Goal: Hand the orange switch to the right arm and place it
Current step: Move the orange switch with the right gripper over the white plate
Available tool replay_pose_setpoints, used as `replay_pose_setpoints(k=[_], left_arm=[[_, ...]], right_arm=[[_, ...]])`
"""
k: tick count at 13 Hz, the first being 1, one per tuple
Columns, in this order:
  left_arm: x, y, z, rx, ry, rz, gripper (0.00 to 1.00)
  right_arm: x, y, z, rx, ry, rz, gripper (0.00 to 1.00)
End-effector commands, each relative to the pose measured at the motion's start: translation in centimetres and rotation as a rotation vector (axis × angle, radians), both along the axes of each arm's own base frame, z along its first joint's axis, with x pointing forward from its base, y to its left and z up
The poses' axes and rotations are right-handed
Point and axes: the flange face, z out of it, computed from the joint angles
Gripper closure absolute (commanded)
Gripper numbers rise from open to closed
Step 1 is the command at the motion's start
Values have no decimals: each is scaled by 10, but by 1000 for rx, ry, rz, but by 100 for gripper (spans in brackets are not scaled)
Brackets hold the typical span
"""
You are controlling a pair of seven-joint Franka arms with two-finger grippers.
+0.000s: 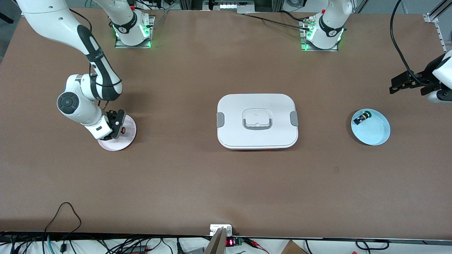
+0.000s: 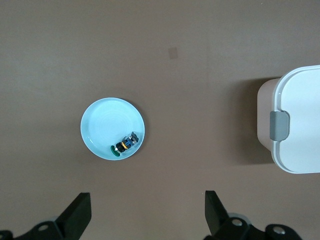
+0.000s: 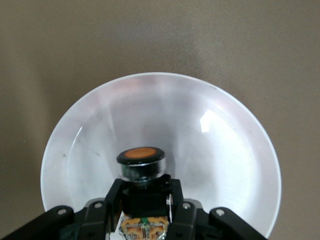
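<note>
Right wrist view: round glossy orange switch (image 3: 141,162) over smooth dish (image 3: 225,150).

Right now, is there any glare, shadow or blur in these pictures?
Right wrist view: a bright glint on the pale pink plate, while the right gripper, shut on the orange-capped switch, looks soft at the edge. Front view: the right arm shades the brown table beside it. Left wrist view: the white lidded box casts a dark shadow; the open left gripper looks sharp.

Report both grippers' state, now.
Left gripper: open, empty.
Right gripper: shut on the orange switch, over the pink plate.
</note>
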Motion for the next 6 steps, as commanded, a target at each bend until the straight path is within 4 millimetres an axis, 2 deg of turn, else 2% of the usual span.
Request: replay_pose_setpoints(k=[1, 2, 3, 4, 6], left_arm=[[1, -2, 0, -14, 3, 2, 0], [1, -2, 0, -11, 2, 5, 0], [1, -3, 0, -6, 2, 3, 0], [2, -2, 0, -5, 2, 2, 0], [3, -2, 0, -7, 0, 5, 0]], right_arm=[[-8, -1, -7, 3, -19, 15, 72], [-7, 0, -4, 8, -19, -7, 4], [-5, -1, 4, 9, -22, -47, 0], [-2, -1, 17, 6, -22, -97, 0], [18, 10, 55, 10, -45, -163, 0]])
